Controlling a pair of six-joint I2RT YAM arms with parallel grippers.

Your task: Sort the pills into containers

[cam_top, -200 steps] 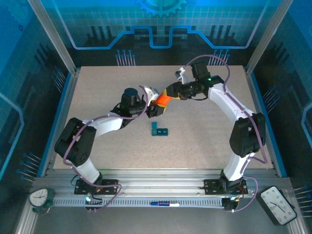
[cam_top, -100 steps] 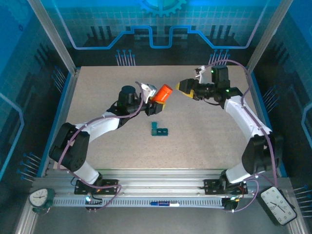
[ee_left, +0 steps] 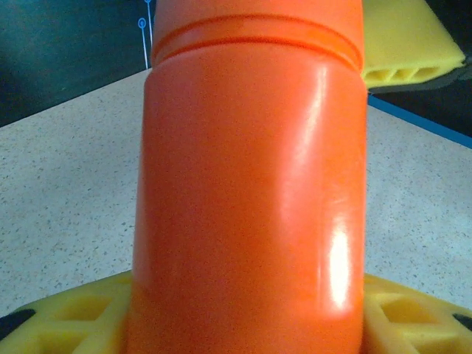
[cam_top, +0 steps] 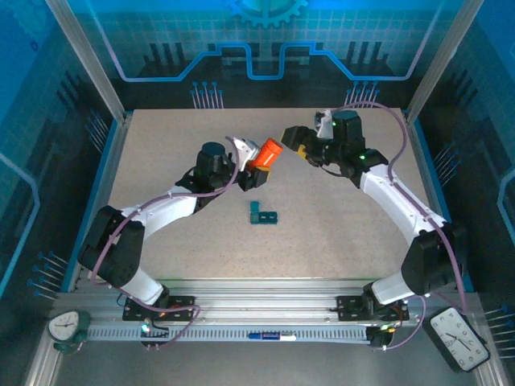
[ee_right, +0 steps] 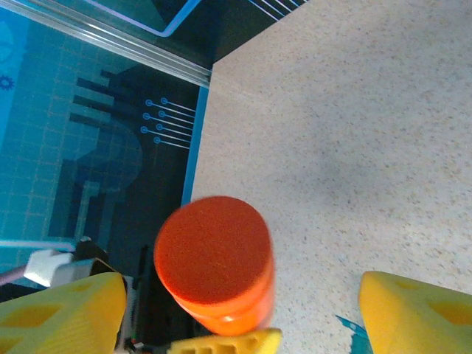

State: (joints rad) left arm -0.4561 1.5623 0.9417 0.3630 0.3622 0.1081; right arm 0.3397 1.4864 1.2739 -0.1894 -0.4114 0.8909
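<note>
From above, we see the small dark-teal pill box (cam_top: 262,214) lying flat on the tabletop (cam_top: 177,145), near the middle, well apart from both arms. It is a short strip with a piece jutting out at its left end, perhaps a raised lid; it is too small to tell. We judge it light, stiff and prone to skid, so it is best taken across its narrow sides or pinned while a lid is worked. Above and beyond it, the left fingers (cam_top: 252,173) pinch the lower body of an orange bottle (cam_top: 269,151) held off the tabletop and tilted toward the right fingers (cam_top: 290,133), which sit just beside its top. In the left wrist view, the bottle (ee_left: 251,184) is glossy and smooth, clamped between the yellow left fingers (ee_left: 66,324); we expect it to be slippery, so a firm hold low on the body suits it. In the right wrist view, the round cap (ee_right: 210,251) faces us between the right fingers (ee_right: 59,310), which are spread wide and touch nothing. We see no pills.
</note>
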